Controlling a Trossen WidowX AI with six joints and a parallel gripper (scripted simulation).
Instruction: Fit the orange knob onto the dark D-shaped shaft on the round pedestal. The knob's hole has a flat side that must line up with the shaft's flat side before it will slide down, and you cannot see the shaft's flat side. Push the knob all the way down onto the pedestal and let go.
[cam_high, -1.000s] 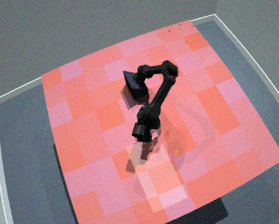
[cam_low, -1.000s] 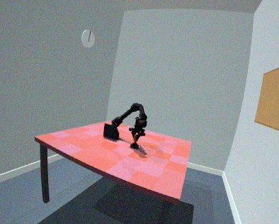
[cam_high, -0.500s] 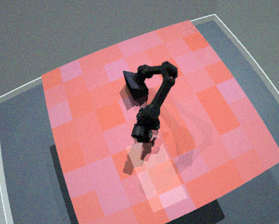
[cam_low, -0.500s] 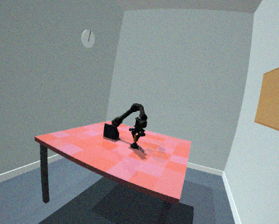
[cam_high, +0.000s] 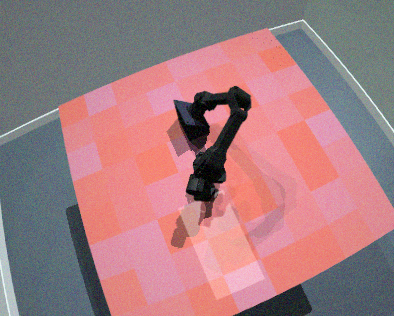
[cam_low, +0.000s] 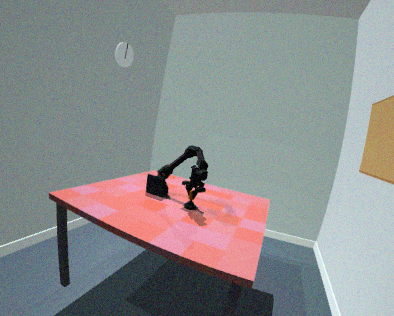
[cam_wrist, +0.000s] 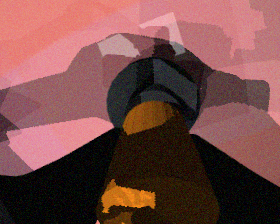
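The orange knob (cam_low: 191, 195) (cam_wrist: 156, 162) is clamped between the fingers of my gripper (cam_low: 191, 192) (cam_wrist: 154, 137). It points down over the dark round pedestal (cam_low: 189, 206) (cam_wrist: 119, 97), which stands on the table. In the exterior view the knob's lower end is very close above the pedestal. In the wrist view the knob's far end overlaps the near part of the pedestal's disc, and much of the disc shows beyond it. The shaft cannot be made out, nor whether the knob touches it. The shaft's flat side and the knob's hole are hidden. In the top view the arm hides the knob and pedestal.
The pink and orange checkered table (cam_high: 120, 255) (cam_low: 105, 195) carries the arm's dark base (cam_high: 192, 122) (cam_low: 157, 185), behind the pedestal. Shadows of the arm and gripper fall around the pedestal. The near table edge lies beyond the gripper in the top view.
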